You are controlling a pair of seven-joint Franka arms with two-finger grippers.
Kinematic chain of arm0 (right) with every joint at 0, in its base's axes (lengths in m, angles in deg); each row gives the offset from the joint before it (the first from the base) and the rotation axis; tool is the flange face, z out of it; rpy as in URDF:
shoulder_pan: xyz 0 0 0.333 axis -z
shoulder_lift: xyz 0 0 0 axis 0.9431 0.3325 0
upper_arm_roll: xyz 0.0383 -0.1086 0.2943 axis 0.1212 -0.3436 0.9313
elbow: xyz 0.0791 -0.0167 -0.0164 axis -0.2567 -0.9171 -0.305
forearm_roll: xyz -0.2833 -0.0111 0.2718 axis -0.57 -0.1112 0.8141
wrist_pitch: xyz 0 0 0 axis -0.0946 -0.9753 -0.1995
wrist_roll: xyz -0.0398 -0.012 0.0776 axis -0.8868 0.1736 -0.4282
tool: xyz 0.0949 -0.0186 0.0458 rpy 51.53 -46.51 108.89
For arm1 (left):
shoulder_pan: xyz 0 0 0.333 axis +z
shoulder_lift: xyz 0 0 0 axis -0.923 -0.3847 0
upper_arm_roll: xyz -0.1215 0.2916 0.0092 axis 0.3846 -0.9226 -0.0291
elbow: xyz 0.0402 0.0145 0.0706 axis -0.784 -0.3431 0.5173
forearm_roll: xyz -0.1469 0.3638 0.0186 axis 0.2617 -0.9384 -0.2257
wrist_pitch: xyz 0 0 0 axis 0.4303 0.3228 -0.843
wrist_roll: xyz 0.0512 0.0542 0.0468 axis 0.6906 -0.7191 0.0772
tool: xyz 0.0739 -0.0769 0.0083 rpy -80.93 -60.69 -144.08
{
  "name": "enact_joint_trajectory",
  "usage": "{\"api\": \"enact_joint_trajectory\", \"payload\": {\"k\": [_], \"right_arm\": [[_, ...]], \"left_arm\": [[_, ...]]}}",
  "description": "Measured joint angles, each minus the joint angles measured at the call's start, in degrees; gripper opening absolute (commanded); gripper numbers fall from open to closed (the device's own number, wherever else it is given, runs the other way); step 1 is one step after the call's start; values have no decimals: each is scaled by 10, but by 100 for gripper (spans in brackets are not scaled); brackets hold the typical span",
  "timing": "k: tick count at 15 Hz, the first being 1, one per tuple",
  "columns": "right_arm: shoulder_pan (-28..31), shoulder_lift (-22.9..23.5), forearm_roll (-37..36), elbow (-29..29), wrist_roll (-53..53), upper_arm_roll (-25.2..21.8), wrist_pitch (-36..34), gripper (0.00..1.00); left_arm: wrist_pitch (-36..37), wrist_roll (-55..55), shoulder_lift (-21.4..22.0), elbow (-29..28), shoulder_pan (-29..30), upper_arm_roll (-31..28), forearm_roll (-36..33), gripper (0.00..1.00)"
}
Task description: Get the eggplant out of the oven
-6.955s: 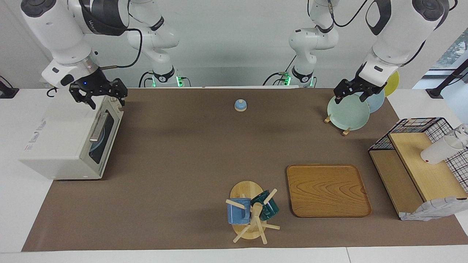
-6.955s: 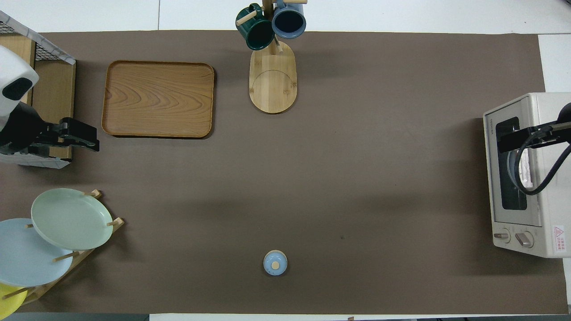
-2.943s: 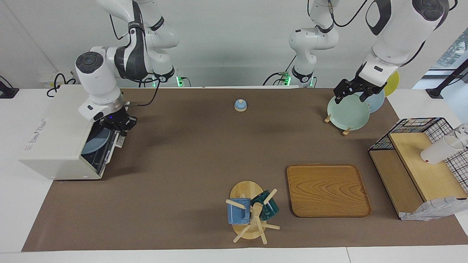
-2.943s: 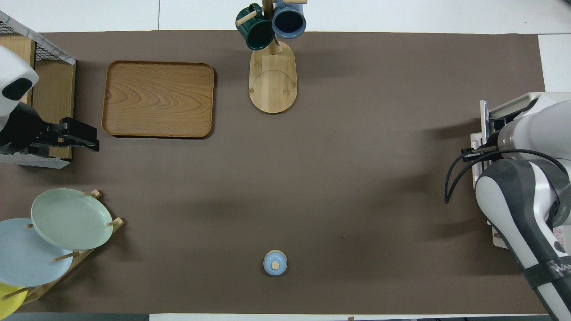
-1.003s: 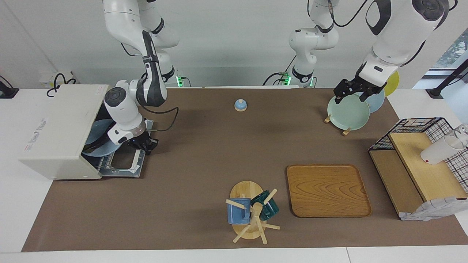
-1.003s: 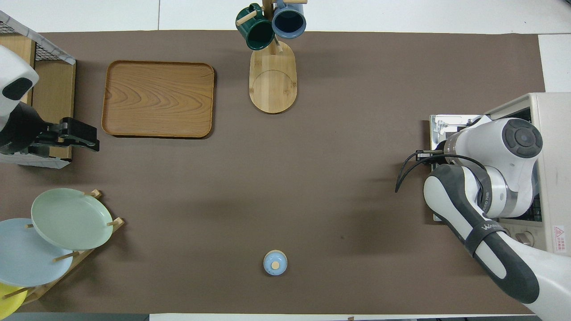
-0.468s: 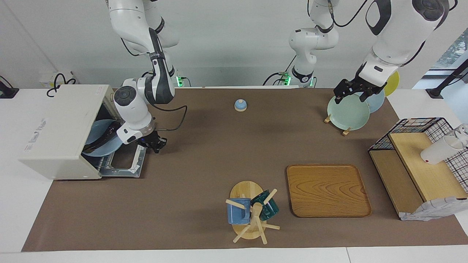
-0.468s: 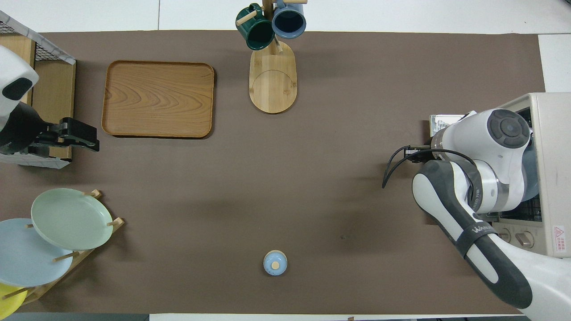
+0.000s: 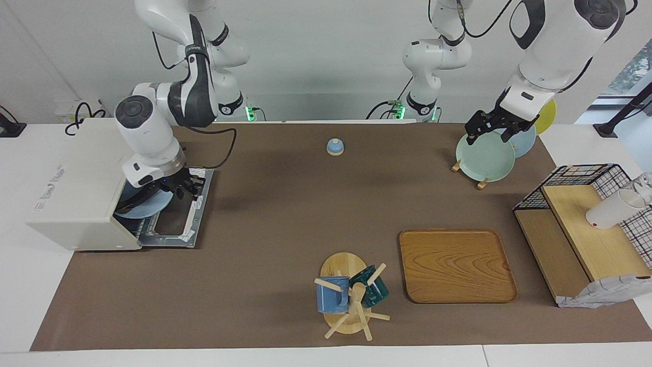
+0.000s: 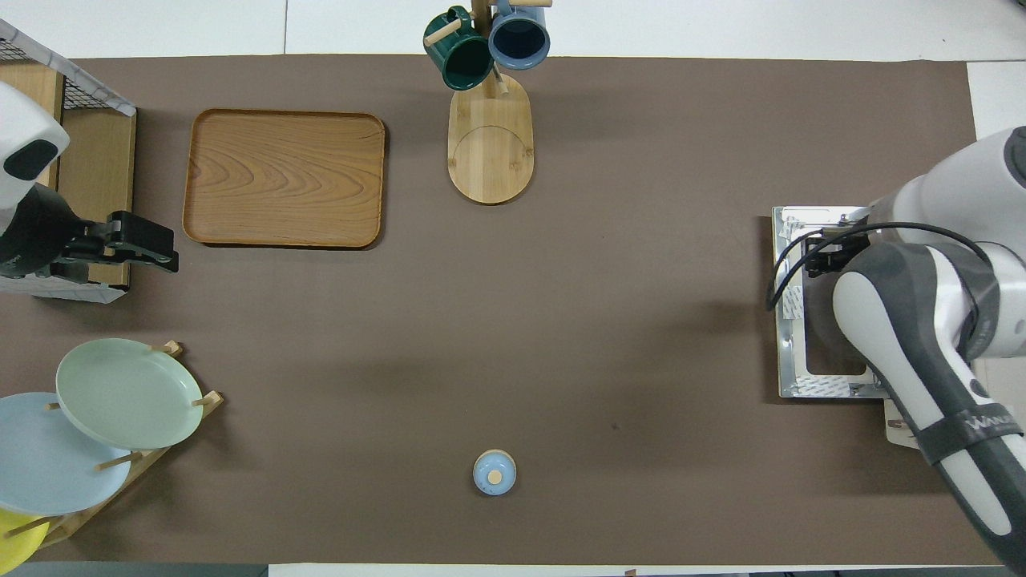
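Observation:
The cream-white oven (image 9: 76, 193) stands at the right arm's end of the table, its door (image 9: 175, 227) folded down flat on the brown mat. Inside its mouth a pale blue plate (image 9: 150, 208) sits on the rack, and the dark eggplant (image 9: 133, 203) lies across it. My right gripper (image 9: 179, 189) hangs low over the door's hinge end, right beside the plate and eggplant. In the overhead view the right arm (image 10: 922, 320) covers the oven's mouth and the eggplant, leaving only the door (image 10: 817, 385) in sight. My left gripper (image 9: 486, 133) waits open beside the wire basket shelf.
A plate rack (image 9: 484, 158) with green, blue and yellow plates stands near the left arm. A wooden tray (image 9: 456, 265), a mug tree (image 9: 351, 298), a small blue knobbed lid (image 9: 335, 147) and a wire basket shelf (image 9: 586, 229) with a white cup share the mat.
My right gripper has left the door's outer edge and swung back toward the oven's mouth, beside the plate. The door stays flat. The left arm has not moved.

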Motion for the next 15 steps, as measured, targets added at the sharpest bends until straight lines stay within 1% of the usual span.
{"api": "enact_joint_trajectory", "payload": {"k": [3, 7, 11, 15], "right_arm": [[30, -2, -1, -5, 26, -1, -4, 40], [32, -2, -1, -14, 27, 1, 2, 38], [32, -2, -1, -27, 27, 2, 39, 33], [32, -2, -1, -64, 27, 2, 88, 33]], "left_arm": [[0, 0, 0, 0, 0, 0, 0, 100], [0, 0, 0, 0, 0, 0, 0, 100], [0, 0, 0, 0, 0, 0, 0, 100], [0, 0, 0, 0, 0, 0, 0, 100]]}}
